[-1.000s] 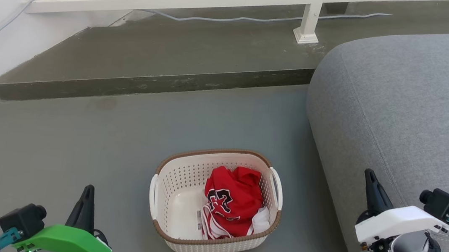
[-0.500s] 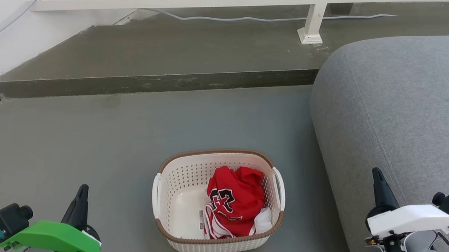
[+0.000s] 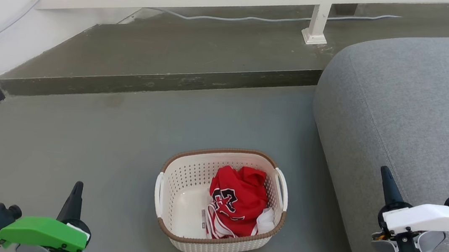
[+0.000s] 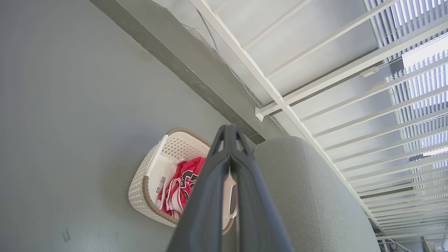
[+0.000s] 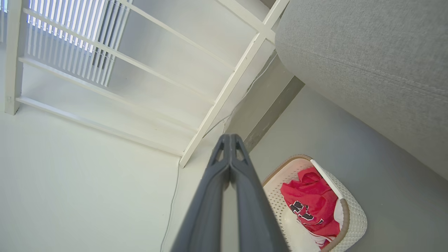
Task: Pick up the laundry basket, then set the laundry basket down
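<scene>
On the grey floor (image 3: 78, 147), beside a large grey fabric sofa (image 3: 413, 101) cut off at the head view's right edge, the small cream-white perforated plastic laundry basket (image 3: 215, 247) with a brown woven-look rim is seen standing upright, mouth up. Its white loop handles (image 3: 157, 194) are turned to the robot's left and right; its long axis cannot be judged. Much of its bottom is covered by a crumpled red garment (image 3: 236, 203). In the left wrist view its far side is hidden behind the fingers. The left gripper (image 3: 77, 188) and right gripper (image 3: 384, 171) are kept well apart from it, fingers pressed together, nothing grasped.
</scene>
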Robot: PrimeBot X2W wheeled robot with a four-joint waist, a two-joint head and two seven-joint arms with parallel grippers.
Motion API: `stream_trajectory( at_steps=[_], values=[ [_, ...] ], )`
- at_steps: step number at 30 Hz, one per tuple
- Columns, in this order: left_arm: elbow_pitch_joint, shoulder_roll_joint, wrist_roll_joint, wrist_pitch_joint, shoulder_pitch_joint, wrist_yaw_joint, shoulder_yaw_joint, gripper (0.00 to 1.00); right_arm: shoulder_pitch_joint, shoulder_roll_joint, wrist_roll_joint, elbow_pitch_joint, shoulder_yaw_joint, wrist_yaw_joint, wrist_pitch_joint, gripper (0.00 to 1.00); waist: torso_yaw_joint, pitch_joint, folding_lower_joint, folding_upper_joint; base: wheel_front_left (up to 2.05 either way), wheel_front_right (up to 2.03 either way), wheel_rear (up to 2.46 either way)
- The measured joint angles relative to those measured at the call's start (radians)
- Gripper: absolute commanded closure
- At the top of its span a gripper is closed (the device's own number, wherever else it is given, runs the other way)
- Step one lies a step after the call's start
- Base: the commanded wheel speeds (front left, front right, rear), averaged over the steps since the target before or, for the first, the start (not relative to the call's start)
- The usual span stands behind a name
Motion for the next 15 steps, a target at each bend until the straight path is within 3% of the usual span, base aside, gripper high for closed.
stream_trajectory(
  at_steps=[15],
  values=[
    [0.015, 0.002, -0.177, 0.043, -0.019, -0.034, 0.038, 1.0, 0.0, 0.019, 0.163, -0.004, -0.07, 0.028, 0.047, 1.0, 0.013, 0.002, 0.0001, 0.0, 0.0, 0.0, 0.0]
  ],
)
